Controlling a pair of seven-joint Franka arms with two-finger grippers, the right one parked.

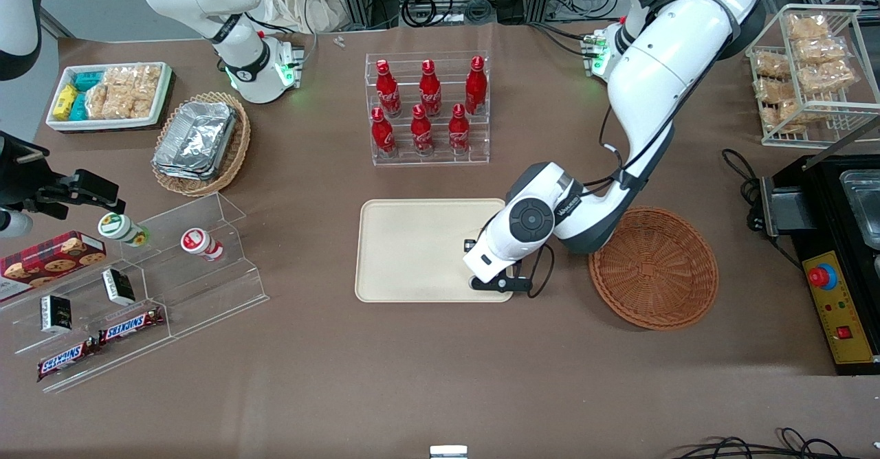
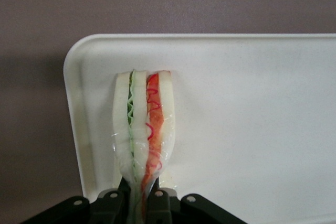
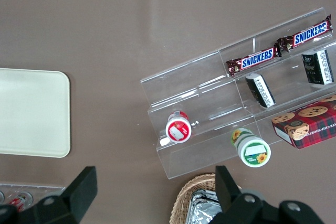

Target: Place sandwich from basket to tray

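Holding tight, the gripper (image 2: 140, 199) had its two fingers (image 2: 157, 203) pinched on the thin end of the sandwich (image 2: 143, 129). Its wrist camera showed the sandwich standing on edge, with its green, white and red layers facing up at the camera. It hung over a corner of the tray (image 2: 252, 124), close to the rim. I could not tell if it was touching the tray yet or just above it. From the front, the gripper (image 1: 493, 282) sat low over the tray (image 1: 412, 249), at the corner nearest the camera and closest to the basket (image 1: 653, 266). The arm hid the sandwich in that view. No sandwich showed in the basket, which sat just beside the tray, toward the working arm's end of the table. Farther from the camera than the tray stood a clear rack of red bottles (image 1: 426, 108). So the carrying part looked done, and the putting-down part was in hand. Next, I think, the gripper would need to go down until the sandwich rests on the tray, then let go gently. It might be good to move a bit more toward the middle first, since the sandwich was so near the rim. It was tall and thin, so it might tip over when let go.
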